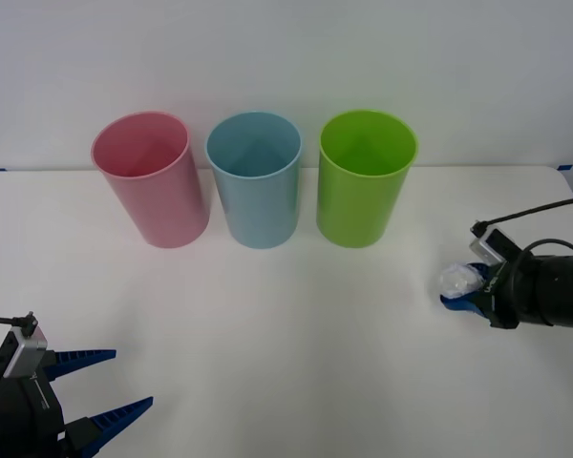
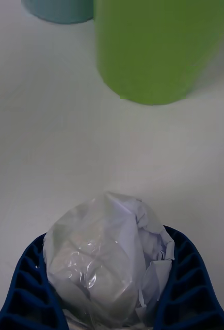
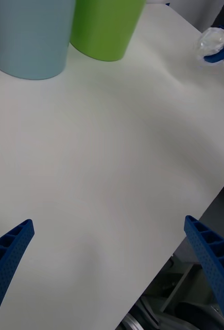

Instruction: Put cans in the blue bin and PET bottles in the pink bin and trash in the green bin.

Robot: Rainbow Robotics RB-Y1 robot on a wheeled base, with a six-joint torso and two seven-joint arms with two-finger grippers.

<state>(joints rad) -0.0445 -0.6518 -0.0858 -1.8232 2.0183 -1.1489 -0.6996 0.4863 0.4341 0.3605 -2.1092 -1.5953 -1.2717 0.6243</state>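
Three bins stand in a row at the back of the table: the pink bin (image 1: 151, 176) on the left, the blue bin (image 1: 256, 176) in the middle, the green bin (image 1: 364, 175) on the right. My right gripper (image 1: 463, 289) is low over the table at the right, shut on the trash (image 1: 457, 280), a crumpled lump of clear film (image 2: 104, 258) held between the blue fingers (image 2: 186, 278). The green bin (image 2: 158, 49) stands a short way ahead of it. My left gripper (image 1: 103, 386) rests open at the front left corner, nothing between its fingers (image 3: 9, 252).
The white table (image 1: 286, 334) stretches bare between the bins and both grippers. Its right edge (image 3: 204, 206) runs close by in the left wrist view, where the blue bin (image 3: 29, 36), the green bin (image 3: 106, 26) and the right gripper with the trash (image 3: 212, 41) also appear.
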